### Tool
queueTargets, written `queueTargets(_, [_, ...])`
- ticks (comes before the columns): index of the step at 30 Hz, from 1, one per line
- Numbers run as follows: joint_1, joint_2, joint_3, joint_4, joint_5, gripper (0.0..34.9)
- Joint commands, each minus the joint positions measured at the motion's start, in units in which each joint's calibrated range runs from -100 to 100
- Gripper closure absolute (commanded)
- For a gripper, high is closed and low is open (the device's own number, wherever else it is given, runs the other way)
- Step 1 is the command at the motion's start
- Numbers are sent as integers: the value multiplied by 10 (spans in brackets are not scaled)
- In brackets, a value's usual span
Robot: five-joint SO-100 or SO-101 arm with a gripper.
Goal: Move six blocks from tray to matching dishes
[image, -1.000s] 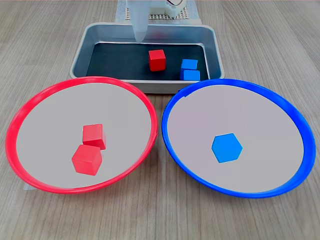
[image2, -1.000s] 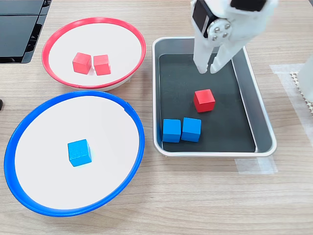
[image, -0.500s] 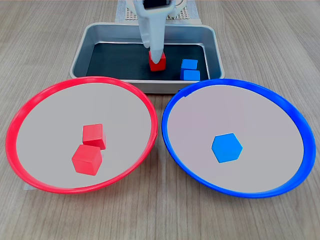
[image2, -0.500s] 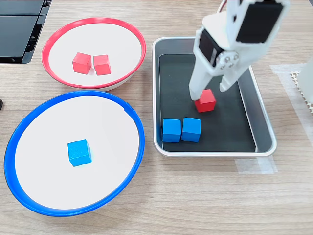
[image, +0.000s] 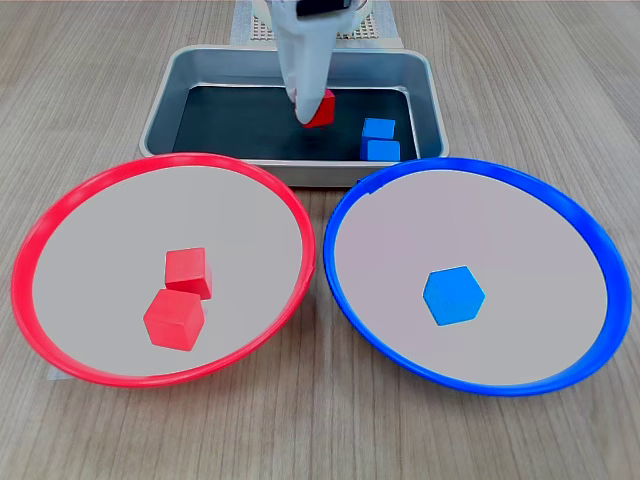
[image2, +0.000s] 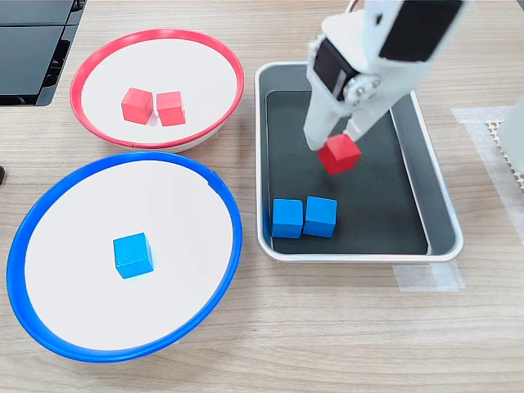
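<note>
- First exterior view — tray (image: 160, 108): silver pan with a black floor, at the far side of the wooden worktop (image: 320, 430), behind both dishes.
- White claw (image: 310, 108): reaches down into the tray, closed on a red block (image: 320, 108); the arm hides much of this block.
- Two blue blocks (image: 379, 140): on the tray floor near the first exterior view's right wall, touching each other.
- Red-rimmed dish (image: 60, 215): on the first exterior view's left, holding two red blocks (image: 180, 300) that touch.
- Blue-rimmed dish (image: 570, 220): on the first exterior view's right, holding one blue block (image: 454, 295) near its centre.
- Second exterior view — the claw (image2: 337, 146) grips the red block (image2: 340, 155) between its two fingers (image2: 315, 131); the block sits tilted over the tray (image2: 442, 221) floor, and whether it is clear of the floor cannot be told.
- The pair of blue blocks (image2: 304, 217): side by side near the tray's lower edge, apart from the claw.
- Red-rimmed dish (image2: 94, 65): upper left, its two red blocks (image2: 153, 106) side by side.
- Blue-rimmed dish (image2: 221, 205): lower left, the single blue block (image2: 133, 255) inside.
- Dark flat object (image2: 29, 49): at the second exterior view's top left corner; its nature is unclear.
</note>
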Motion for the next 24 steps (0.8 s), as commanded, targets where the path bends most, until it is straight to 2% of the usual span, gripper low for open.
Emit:
queueTargets(1, [36, 32, -182, 39, -39, 347])
queueTargets(6, [78, 174, -412, 36, -95, 347])
queueTargets(10, [81, 259, -460, -5, -93, 346])
queueTargets(12, [77, 281, -451, -36, -82, 277])
queueTargets(14, [74, 289, -444, -47, -75, 159])
queueTargets(15, [73, 289, -441, -53, -73, 140])
queueTargets(16, [72, 289, -441, -54, -72, 139])
queueTargets(19, [69, 272, -431, -46, -68, 145])
queueTargets(20, [67, 263, -425, -37, -66, 171])
queueTargets(22, [61, 233, -404, -4, -58, 284])
queueTargets(23, [55, 213, -385, 18, -51, 330])
queueTargets(24, [48, 193, -361, 35, -45, 334])
